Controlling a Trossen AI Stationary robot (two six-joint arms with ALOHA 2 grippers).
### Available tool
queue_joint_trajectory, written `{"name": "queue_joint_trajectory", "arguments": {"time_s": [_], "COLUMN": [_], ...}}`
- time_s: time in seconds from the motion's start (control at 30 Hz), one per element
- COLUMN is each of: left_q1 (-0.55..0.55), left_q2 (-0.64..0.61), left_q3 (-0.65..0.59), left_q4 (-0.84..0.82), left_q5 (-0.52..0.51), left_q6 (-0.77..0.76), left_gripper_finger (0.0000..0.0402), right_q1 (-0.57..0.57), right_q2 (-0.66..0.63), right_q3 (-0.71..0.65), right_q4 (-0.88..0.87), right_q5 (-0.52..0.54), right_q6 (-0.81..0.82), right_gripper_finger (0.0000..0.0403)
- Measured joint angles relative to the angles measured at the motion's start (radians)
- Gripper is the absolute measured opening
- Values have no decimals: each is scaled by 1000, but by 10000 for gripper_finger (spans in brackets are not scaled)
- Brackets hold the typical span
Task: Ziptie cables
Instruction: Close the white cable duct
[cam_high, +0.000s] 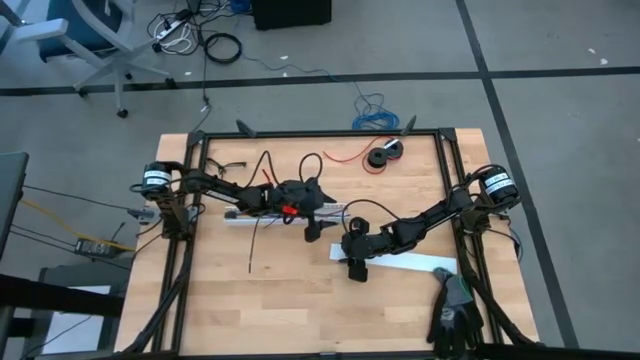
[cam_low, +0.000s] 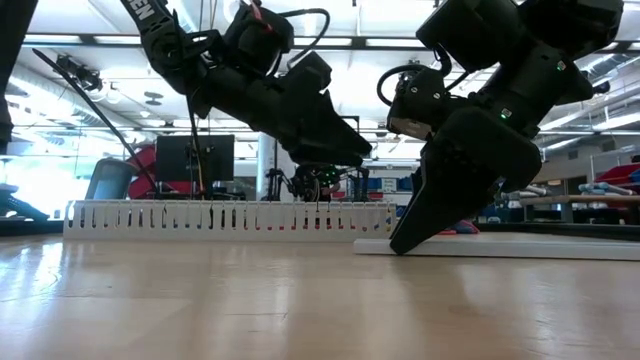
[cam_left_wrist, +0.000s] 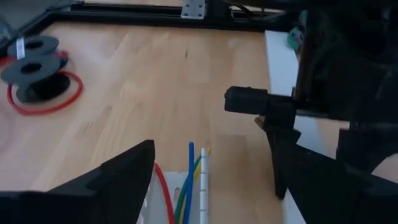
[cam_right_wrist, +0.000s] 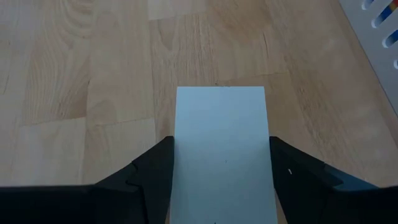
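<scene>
The cables (cam_left_wrist: 186, 180), thin red, blue, green and yellow wires, lie side by side in a white slotted duct (cam_high: 262, 215) at the table's middle. My left gripper (cam_left_wrist: 214, 165) hangs open just over them, one finger on each side, touching nothing; in the low view the left gripper (cam_low: 335, 150) stands above the duct (cam_low: 230, 215). To the right and nearer, a flat white strip (cam_high: 405, 260) lies on the table, and my right gripper (cam_high: 355, 264) is shut on its left end. My right gripper pinches the white strip between its two fingers by the two long edges (cam_right_wrist: 177, 155), close to its left end (cam_right_wrist: 221, 93). The fingers (cam_low: 405, 238) slant down from the right and lie along the strip. The strip rests on the wood.
Black spools with a loop of red wire (cam_high: 383, 155) sit at the far middle. A dark glove (cam_high: 455, 310) lies at the near right corner. A black frame (cam_high: 320, 133) borders the table. Bare wood stretches along the near side.
</scene>
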Motion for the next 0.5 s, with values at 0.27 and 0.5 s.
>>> {"name": "queue_joint_trajectory", "arguments": {"time_s": [0.27, 0.5], "left_q1": [5, 16], "left_q2": [0, 24], "left_q3": [0, 0], "left_q4": [-54, -60], "left_q5": [16, 54], "left_q6": [17, 72], "left_gripper_finger": [344, 344], "right_q1": [0, 0], "right_q2": [0, 0], "right_q3": [0, 0], "right_q4": [0, 1], "right_q5": [0, 0], "right_q6": [0, 0], "right_gripper_finger": [226, 227]}}
